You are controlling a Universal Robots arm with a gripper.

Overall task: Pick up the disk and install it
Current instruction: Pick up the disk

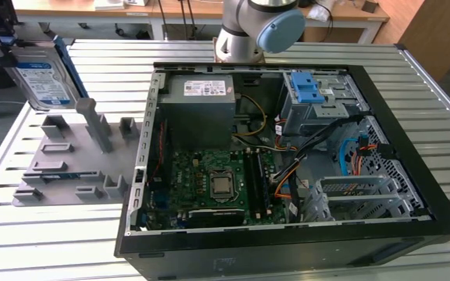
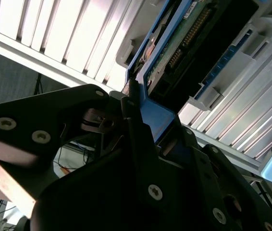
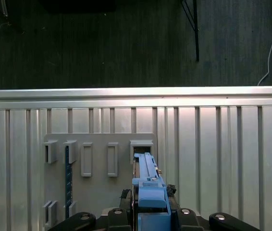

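Observation:
The disk [image 1: 47,79] is a silver drive with a white-and-blue label in a blue carrier. It hangs upright at the exterior view's left, above the grey holder plate [image 1: 68,158]. My black gripper [image 1: 2,47] is shut on the disk's upper end. The first wrist view shows the disk [image 3: 148,175] edge-on between my gripper [image 3: 148,195] fingers, over an open slot [image 3: 142,147] of the plate. Seen in the second wrist view, the blue carrier and green circuit board of the disk [image 2: 172,53] run away from my gripper [image 2: 136,103].
An open black computer case [image 1: 412,193] lies on the slatted metal table [image 1: 436,99], with a motherboard [image 1: 213,184], a grey power-supply box [image 1: 201,93] and a grey cage with blue latches [image 1: 319,93]. The arm's base [image 1: 252,29] stands behind the case. The plate bears several upright slotted posts [image 1: 92,123].

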